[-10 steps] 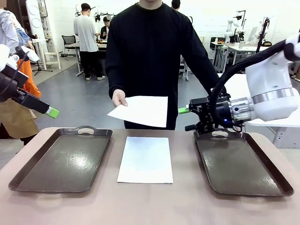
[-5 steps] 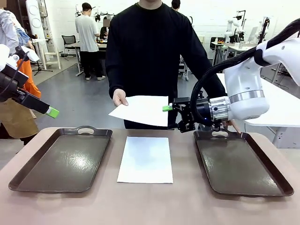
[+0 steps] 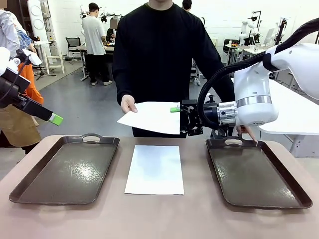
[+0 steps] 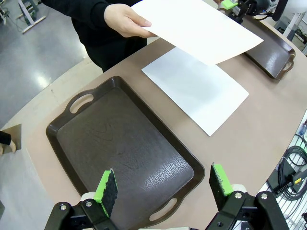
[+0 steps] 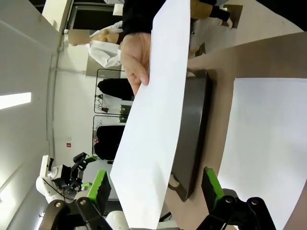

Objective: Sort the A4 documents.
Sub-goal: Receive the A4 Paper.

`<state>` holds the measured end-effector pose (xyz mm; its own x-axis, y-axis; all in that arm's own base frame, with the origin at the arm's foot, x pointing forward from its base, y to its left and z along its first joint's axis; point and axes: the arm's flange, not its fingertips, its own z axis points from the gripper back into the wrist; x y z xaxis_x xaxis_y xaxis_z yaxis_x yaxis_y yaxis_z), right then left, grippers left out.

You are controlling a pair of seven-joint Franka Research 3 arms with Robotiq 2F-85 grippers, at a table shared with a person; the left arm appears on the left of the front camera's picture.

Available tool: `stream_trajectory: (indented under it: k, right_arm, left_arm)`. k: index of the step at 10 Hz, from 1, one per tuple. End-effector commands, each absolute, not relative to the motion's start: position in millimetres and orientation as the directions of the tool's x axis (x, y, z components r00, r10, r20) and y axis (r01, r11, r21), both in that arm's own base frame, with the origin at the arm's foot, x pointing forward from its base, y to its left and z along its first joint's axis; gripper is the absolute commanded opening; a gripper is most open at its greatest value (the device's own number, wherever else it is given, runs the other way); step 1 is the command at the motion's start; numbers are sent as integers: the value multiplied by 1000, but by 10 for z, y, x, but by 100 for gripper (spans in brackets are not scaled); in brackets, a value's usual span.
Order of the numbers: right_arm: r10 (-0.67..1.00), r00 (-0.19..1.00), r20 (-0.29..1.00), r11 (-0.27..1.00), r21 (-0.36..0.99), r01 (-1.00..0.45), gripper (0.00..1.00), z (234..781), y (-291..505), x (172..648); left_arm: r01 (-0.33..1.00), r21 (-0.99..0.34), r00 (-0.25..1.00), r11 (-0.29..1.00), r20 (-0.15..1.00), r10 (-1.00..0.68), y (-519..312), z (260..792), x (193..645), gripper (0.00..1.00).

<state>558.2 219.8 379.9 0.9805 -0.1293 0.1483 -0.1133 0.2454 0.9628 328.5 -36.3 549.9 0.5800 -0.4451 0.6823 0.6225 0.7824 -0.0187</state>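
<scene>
White paper sheet (image 3: 152, 117) | blank, flat | held by hand (image 3: 127, 104)

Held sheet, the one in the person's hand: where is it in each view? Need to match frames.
Front: held sheet at centre, in the air, just above the flat sheet.
Left wrist: top centre, tilted.
Right wrist: centre, a slanted strip running top to bottom.
Shared landmark: the flat sheet, also at and.

front view across table (image 3: 199, 219), wrist views nearer, all sharing held sheet (image 3: 152, 117)
</scene>
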Motion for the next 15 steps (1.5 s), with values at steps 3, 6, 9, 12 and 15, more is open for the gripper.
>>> stream_trajectory:
  k: [3, 6, 9, 12, 15]
  right_arm:
    - [-130, 989, 76, 203, 978, -49, 84, 3748, 2315, 5624]
    - [-113, 993, 32, 132, 991, -17, 67, 3750, 2298, 5617]
    - [-121, 993, 8, 69, 998, 0, 33, 3731, 2244, 5643]
    - [-145, 989, 7, 83, 997, 5, 15, 3670, 2241, 5664]
    - [-144, 990, 14, 76, 997, -3, 0, 3660, 2255, 5664]
  left_arm:
    - [637, -23, 571, 771, 686, -451, -348, 5493, 3288, 100]
    - [637, -23, 571, 771, 686, -451, -348, 5493, 3288, 100]
    - [637, -23, 571, 771, 686, -451, -348, 5493, 3288, 100]
    - [637, -23, 571, 771, 686, -451, -348, 5493, 3288, 100]
    - [637, -23, 571, 771, 686, -451, -348, 5493, 3288, 100]
